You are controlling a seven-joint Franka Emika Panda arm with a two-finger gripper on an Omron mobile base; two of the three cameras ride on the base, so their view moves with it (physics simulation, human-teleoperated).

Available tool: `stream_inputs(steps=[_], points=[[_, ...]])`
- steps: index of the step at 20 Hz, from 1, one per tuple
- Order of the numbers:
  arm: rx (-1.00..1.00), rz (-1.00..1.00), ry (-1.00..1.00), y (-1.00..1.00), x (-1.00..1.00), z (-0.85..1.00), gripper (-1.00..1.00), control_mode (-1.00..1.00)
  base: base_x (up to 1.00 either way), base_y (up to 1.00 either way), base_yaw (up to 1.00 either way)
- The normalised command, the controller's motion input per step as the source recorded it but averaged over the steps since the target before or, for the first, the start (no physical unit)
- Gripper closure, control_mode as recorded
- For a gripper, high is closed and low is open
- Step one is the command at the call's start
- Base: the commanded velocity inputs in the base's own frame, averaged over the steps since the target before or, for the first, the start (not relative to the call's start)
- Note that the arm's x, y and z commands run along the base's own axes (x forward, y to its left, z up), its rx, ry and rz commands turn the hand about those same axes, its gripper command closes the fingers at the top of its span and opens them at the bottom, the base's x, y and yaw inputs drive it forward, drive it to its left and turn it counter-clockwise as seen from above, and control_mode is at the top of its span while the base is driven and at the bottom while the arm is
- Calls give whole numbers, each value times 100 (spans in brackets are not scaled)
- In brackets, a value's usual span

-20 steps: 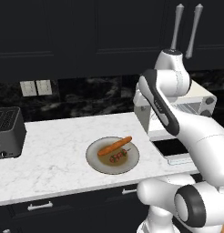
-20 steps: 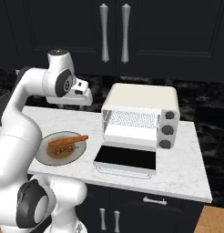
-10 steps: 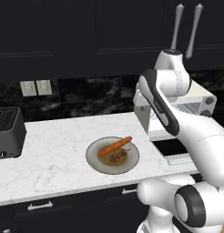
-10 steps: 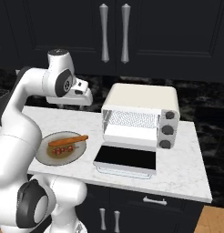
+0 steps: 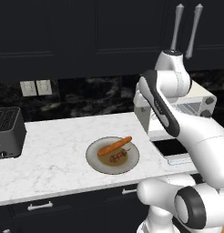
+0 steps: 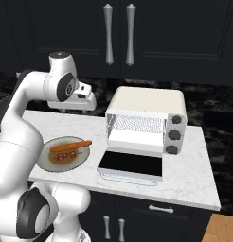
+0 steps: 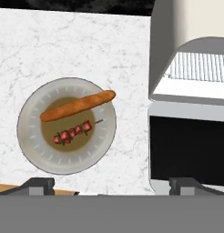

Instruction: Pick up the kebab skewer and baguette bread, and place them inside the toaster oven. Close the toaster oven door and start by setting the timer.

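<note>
With the jaws spread wide above the table [image 7: 77, 41], the kebab skewer [image 7: 73, 132], lying beside the baguette bread [image 7: 77, 105] on the plate [image 7: 32, 141], is judged light, thin and best pinched across its meat chunks.

Even, soft light falls from above; the white marbled stone counter [image 5: 63, 154] glows bright while the black upper cabinets [image 6: 66, 28] stay dim. Shadows faint, no glare, edges sharp, slightly pixelled.

Glossy white rounded arm [image 5: 177, 123] segments with dark grey joint bands and discs
</note>
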Motion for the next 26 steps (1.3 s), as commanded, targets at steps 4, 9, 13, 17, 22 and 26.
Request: stream_inputs(steps=[4, 9, 13, 17, 22, 26], points=[[5, 3, -16, -63, -58, -51, -100, -100, 0, 0, 0], [19, 20, -56, -100, -55, -29, -100, -100, 0, 0, 0], [11, 27, -68, -73, 0, -73, -100, -100, 0, 0, 0], [16, 22, -57, -97, 7, -17, -100, -100, 0, 0, 0], [13, 7, -20, -64, 56, -10, -100, -100, 0, 0, 0], [14, 0, -4, -20, 79, 0, -100, -100, 0, 0, 0]])
